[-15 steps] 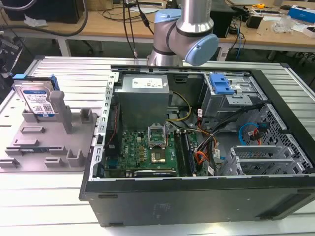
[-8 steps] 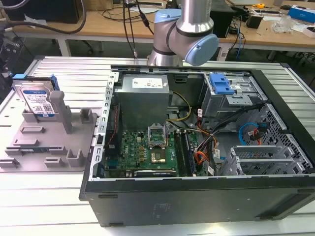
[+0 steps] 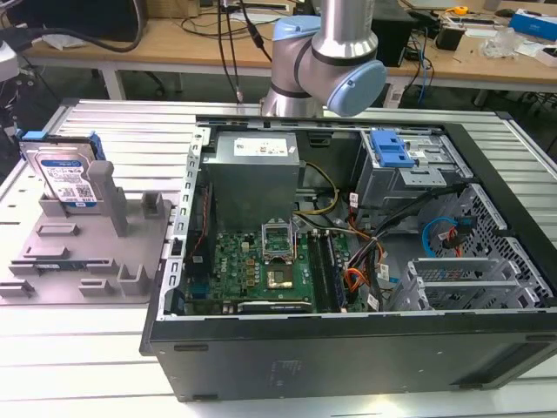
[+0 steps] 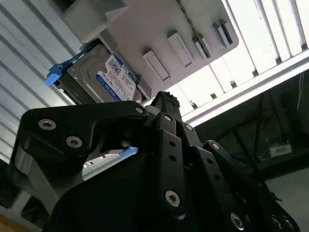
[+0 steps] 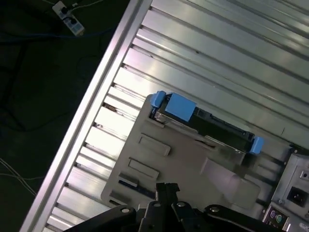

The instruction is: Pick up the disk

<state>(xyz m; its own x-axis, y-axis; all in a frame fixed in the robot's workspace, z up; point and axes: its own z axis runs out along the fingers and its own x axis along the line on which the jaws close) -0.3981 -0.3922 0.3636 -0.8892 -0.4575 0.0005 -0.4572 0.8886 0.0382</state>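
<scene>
The disk (image 3: 65, 178) is a silver drive with a blue-and-white label and blue side rails. It stands on edge in the grey fixture (image 3: 87, 252) at the exterior view's left. In the second wrist view, the disk (image 4: 113, 77) shows its label beyond my black gripper (image 4: 164, 96). In the first wrist view, the disk (image 5: 212, 126) is seen edge-on on the fixture (image 5: 183, 159), well away from my gripper (image 5: 167, 186). The fingertips sit together with nothing between them. The arm (image 3: 326, 52) rises at the back of the exterior view.
An open computer case (image 3: 348, 357) fills the table's middle and the exterior view's right, with a blue drive caddy (image 3: 390, 148) inside. The ribbed metal table (image 3: 130, 131) surrounds the fixture. In the first wrist view, the table's edge (image 5: 96, 92) drops to a dark floor with cables.
</scene>
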